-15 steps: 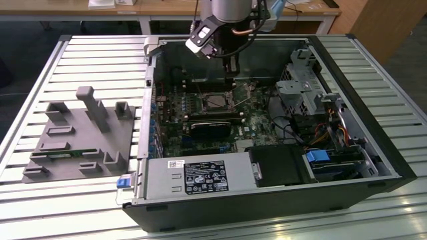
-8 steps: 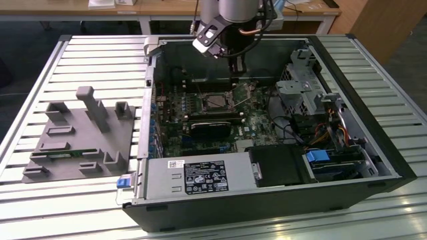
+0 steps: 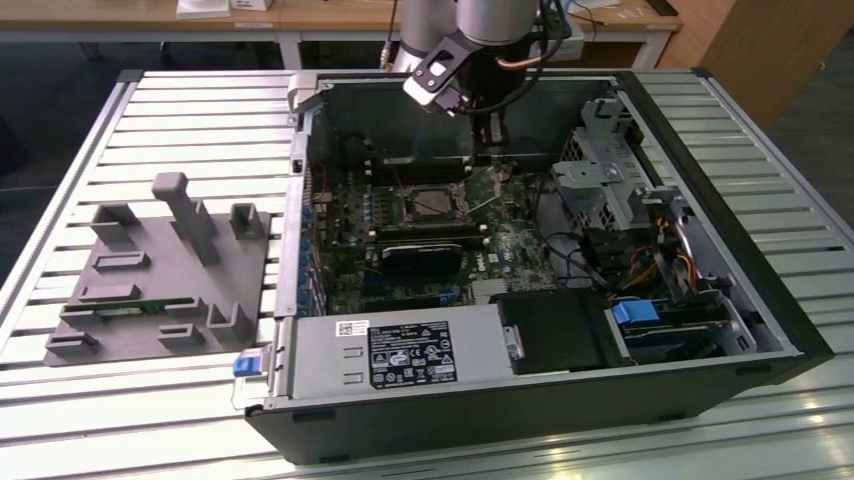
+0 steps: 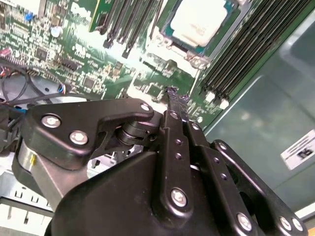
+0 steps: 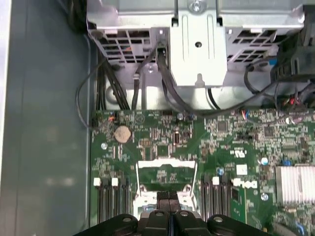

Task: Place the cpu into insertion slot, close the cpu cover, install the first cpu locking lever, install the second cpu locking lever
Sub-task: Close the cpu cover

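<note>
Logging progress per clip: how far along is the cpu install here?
Done: the cpu lies in the insertion slot. In hand: the gripper, shut and empty-looking, sits at the cpu cover, which looks folded open. Left: closing the cover and, apparently, both locking levers.

Even, bright light falling across the slatted table (image 3: 761,150) in the exterior view, the computer case (image 3: 561,425) sitting in soft shade inside, glare bleaching the cpu (image 4: 199,19) in the second wrist view, the gripper (image 4: 176,94) showing dark against the lit motherboard (image 4: 74,59).
</note>
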Tool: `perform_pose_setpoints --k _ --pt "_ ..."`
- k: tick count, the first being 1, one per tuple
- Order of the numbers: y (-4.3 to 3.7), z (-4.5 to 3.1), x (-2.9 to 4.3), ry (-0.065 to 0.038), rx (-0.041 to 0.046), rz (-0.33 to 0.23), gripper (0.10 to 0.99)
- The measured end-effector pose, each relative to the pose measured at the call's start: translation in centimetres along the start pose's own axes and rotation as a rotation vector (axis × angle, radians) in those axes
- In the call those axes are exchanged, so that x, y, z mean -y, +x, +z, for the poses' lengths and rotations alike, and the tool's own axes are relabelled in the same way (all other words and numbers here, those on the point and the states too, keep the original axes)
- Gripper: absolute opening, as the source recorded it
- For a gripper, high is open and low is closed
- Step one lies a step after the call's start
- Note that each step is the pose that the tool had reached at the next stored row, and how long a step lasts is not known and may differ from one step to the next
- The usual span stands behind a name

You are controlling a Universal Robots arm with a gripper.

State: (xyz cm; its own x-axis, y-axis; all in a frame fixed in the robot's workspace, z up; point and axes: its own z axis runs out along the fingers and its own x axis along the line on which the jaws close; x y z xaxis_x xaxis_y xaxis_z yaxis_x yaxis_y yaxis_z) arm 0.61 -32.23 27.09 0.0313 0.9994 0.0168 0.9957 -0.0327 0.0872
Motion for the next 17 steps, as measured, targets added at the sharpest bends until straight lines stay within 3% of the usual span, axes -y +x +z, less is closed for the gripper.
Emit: perform_pose_setpoints --k 4,17 --pt "0.03 0.08 -0.93 0.000 0.0002 0.000 0.106" --pt "0.10 0.27 -2.99 0.001 -0.0001 0.000 0.106"
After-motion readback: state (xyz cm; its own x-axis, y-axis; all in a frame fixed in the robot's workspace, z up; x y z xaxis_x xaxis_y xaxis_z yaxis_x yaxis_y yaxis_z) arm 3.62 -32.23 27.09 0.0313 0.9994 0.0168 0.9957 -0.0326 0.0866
